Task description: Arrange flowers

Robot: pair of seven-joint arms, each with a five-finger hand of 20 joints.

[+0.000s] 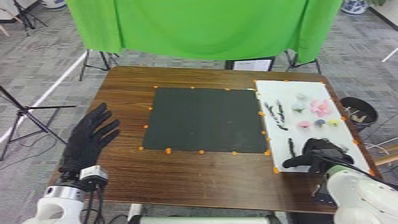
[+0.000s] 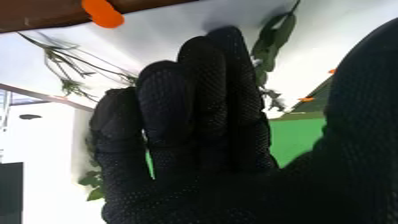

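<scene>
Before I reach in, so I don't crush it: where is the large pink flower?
In the head view, the large pink flower lies at the right, on the white rectangular sheet, just beyond the small yellow flower.

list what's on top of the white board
On the white board lie a pink flower, a yellow flower, other small blooms and leafy sprigs. The right hand hides part of it; anything beneath cannot be seen.
</scene>
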